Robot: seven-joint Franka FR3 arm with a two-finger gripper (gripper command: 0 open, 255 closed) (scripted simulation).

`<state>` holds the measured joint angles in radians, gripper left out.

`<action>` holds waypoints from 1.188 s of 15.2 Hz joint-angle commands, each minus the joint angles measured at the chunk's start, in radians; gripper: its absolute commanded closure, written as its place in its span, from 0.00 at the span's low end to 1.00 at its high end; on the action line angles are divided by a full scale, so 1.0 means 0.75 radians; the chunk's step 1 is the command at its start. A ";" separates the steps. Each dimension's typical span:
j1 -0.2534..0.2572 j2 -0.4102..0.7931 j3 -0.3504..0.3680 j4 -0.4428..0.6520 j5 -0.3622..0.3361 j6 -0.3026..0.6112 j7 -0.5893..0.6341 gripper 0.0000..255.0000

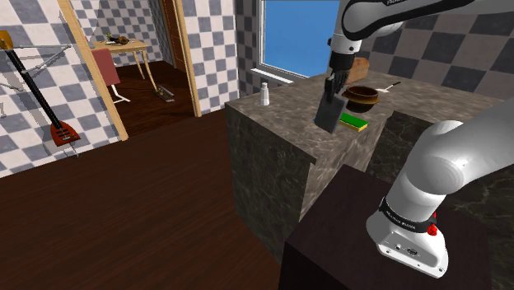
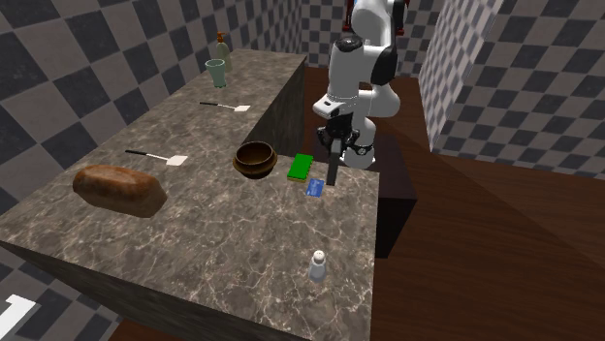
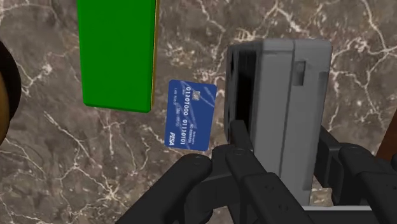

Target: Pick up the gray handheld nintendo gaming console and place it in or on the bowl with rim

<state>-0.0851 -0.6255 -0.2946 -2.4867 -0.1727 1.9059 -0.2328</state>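
Note:
The grey handheld console (image 3: 289, 108) hangs lengthwise from my gripper (image 3: 283, 156), which is shut on it, one black finger (image 3: 238, 137) on each long side. In the shoulder view the console (image 1: 332, 113) dangles tilted below the gripper (image 1: 333, 92), over the marble counter near its edge. In the second exterior view the console (image 2: 333, 167) shows as a thin dark slab under the gripper (image 2: 334, 145). The brown bowl with rim (image 2: 255, 159) (image 1: 361, 97) stands on the counter beyond a green block, apart from the console.
A green block (image 2: 301, 167) (image 3: 118, 54) and a blue card (image 2: 314, 189) (image 3: 189, 114) lie between console and bowl. On the counter (image 2: 242, 242) are a bread loaf (image 2: 118, 190), two spatulas (image 2: 160, 157), a cup (image 2: 215, 72) and a small shaker (image 2: 318, 265).

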 commanded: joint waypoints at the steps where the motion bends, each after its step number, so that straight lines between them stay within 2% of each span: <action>1: 0.001 -0.002 0.004 0.033 0.002 -0.035 -0.002 1.00; 18: 0.017 0.011 0.041 0.345 0.034 -0.335 -0.010 1.00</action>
<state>-0.0731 -0.6199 -0.2656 -2.2471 -0.1488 1.6708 -0.2396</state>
